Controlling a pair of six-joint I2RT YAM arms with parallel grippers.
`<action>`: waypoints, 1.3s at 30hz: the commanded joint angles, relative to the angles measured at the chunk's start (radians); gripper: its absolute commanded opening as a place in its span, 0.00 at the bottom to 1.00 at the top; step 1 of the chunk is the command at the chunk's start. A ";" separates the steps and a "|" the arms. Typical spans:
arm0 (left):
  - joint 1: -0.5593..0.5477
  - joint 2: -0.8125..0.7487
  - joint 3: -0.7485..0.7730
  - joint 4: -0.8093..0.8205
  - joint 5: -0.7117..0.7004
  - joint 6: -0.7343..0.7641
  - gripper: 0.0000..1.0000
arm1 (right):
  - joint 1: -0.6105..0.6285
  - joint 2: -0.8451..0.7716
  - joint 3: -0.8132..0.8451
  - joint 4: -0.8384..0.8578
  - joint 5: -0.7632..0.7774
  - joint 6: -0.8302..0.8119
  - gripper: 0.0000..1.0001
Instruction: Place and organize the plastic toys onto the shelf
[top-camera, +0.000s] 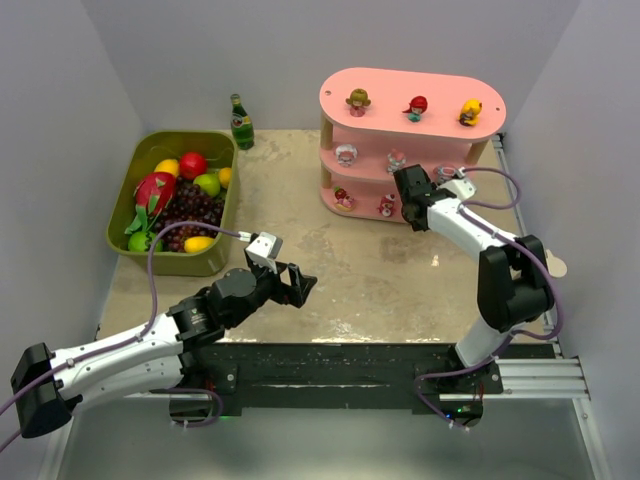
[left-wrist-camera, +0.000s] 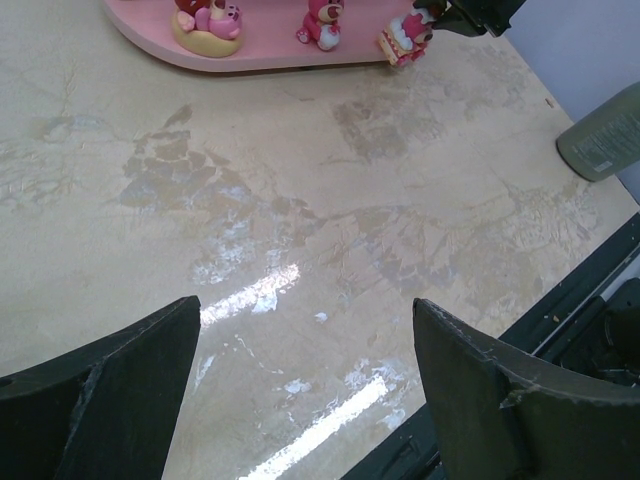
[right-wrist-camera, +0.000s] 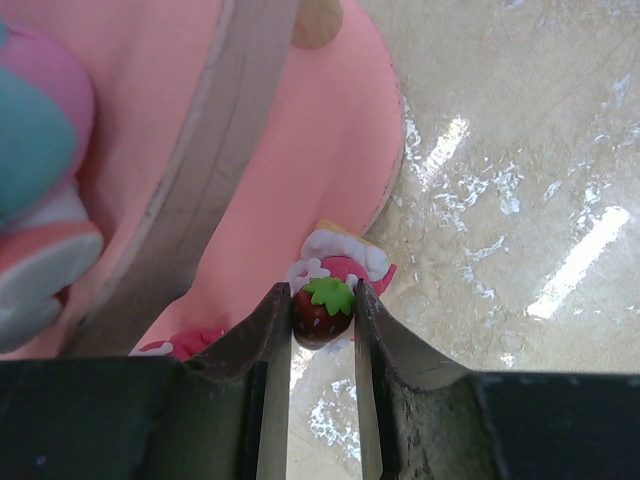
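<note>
The pink three-tier shelf (top-camera: 410, 92) stands at the back right. Its top board carries a brown-haired toy (top-camera: 357, 101), a red one (top-camera: 417, 107) and a yellow one (top-camera: 470, 111). More toys sit on the middle tier (top-camera: 346, 154) and the bottom tier (top-camera: 343, 197). My right gripper (right-wrist-camera: 322, 300) is shut on a pink-and-white toy topped with a strawberry (right-wrist-camera: 340, 262), at the front edge of the shelf's bottom board (right-wrist-camera: 320, 170). My left gripper (left-wrist-camera: 305, 310) is open and empty above bare table, well in front of the shelf (left-wrist-camera: 270, 50).
An olive-green bin (top-camera: 185, 135) of toy fruits stands at the back left, with a green bottle (top-camera: 240, 122) behind it. A wooden shelf post (right-wrist-camera: 215, 170) is left of my right fingers. A black rail (top-camera: 350, 365) runs along the near edge.
</note>
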 joint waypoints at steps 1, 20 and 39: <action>0.001 0.005 -0.005 0.041 -0.010 0.023 0.91 | -0.010 -0.001 0.038 0.000 0.085 0.058 0.00; 0.001 0.020 -0.001 0.043 -0.010 0.028 0.91 | -0.010 -0.096 -0.168 0.214 0.121 0.122 0.00; 0.001 0.024 -0.001 0.043 -0.010 0.028 0.92 | -0.009 -0.095 -0.229 0.330 0.142 0.199 0.06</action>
